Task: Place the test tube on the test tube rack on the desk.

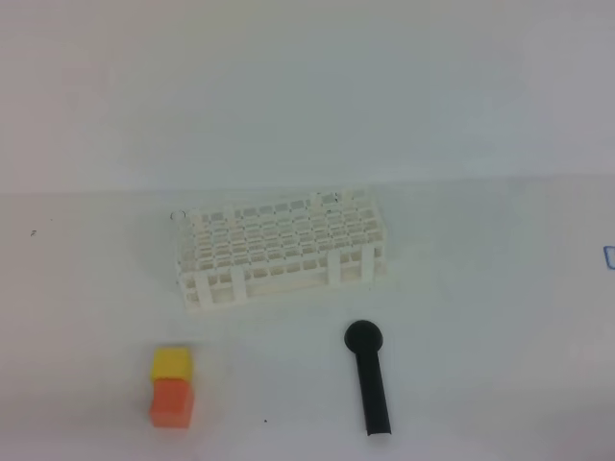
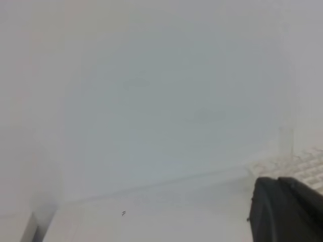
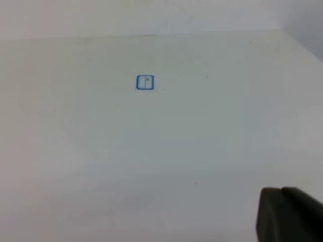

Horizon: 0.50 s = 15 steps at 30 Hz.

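The white test tube rack stands mid-desk. The clear test tube stands upright at the rack's far left corner, its round rim just above the grid. In the left wrist view the test tube rises faintly above the rack. Neither arm shows in the high view. Only a dark part of my left gripper fills the lower right corner of its view, shut and well short of the rack. My right gripper shows the same way, shut, over bare desk.
A yellow cube sits against an orange cube at the front left. A black round-headed stick lies in front of the rack. A small blue square mark is on the desk at the right. A white wall rises behind.
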### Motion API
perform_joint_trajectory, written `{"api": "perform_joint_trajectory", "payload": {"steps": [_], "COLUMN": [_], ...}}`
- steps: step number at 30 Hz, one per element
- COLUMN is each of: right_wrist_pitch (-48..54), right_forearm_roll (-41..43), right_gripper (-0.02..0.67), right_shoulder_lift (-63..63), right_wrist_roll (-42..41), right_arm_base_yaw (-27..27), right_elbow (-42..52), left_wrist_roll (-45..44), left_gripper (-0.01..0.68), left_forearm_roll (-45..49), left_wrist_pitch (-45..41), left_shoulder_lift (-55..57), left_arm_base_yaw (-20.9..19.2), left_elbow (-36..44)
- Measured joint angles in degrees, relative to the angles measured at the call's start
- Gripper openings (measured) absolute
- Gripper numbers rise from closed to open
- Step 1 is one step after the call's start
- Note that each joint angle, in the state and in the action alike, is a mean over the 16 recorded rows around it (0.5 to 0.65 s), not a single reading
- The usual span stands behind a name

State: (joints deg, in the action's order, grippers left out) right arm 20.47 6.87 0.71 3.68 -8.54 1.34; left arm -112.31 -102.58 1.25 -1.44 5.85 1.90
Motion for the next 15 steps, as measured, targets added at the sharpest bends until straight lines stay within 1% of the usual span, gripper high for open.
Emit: {"api": "perform_joint_trajectory", "payload": {"steps": [4, 8, 11, 13, 15], "right_wrist_pitch": [0.0, 0.0, 0.0, 0.0, 0.0], "right_forearm_roll": [0.0, 0.0, 0.0, 0.0, 0.0], "right_gripper": [-0.001, -0.001, -0.001, -0.001, -0.001], "right_shoulder_lift": [0.0, 0.0, 0.0, 0.0, 0.0], "right_wrist_roll": [0.0, 0.0, 0.0, 0.0, 0.0], "right_arm_base_yaw": [0.0, 0.0, 0.0, 0.0, 0.0], "right_elbow": [0.0, 0.0, 0.0, 0.0, 0.0], "left_wrist_roll": [0.44, 4.68, 12.74, 20.98, 31.06], "left_gripper": [-0.001, -0.001, -0.001, -0.001, -0.001], "left_forearm_roll": [0.91, 6.55, 14.79, 22.46, 31.74], "left_wrist_pitch": [0.6, -0.89, -2.52, -3.52, -4.26], "left_shoulder_lift": [0.0, 0.0, 0.0, 0.0, 0.0], "left_arm_base_yaw": [0.0, 0.0, 0.0, 0.0, 0.0], "left_elbow": [-0.03, -0.53, -1.42, -2.13, -2.82]}}
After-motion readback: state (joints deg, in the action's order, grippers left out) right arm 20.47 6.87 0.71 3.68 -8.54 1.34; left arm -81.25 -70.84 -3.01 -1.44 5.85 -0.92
